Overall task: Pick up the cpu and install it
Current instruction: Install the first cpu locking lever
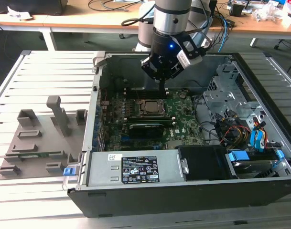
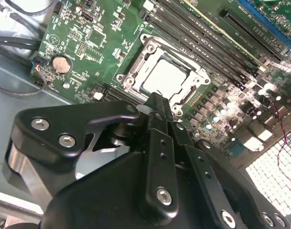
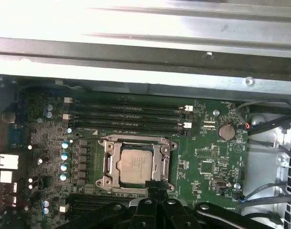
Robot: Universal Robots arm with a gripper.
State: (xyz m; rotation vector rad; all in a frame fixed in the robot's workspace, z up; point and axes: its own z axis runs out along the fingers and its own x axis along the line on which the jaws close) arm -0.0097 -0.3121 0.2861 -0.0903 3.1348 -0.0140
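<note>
Cpu (image 3: 135, 166) seated in motherboard socket (image 3: 135, 163); claw (image 3: 155, 187) pressed together, empty, poised just above socket edge.

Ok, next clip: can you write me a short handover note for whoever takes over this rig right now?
Tool: black fingers look closed together and hold nothing, poised above the near edge of the socket.
The cpu, a small flat square chip with a pale silver-grey metal top, already lies inside the black square motherboard socket with a metal frame; it shows there in both wrist views.
Done: chip picked up and placed in the socket inside the open black computer case.
Left: whether the chip is fully seated and the frame is latched cannot be told from these views; check that.
</note>
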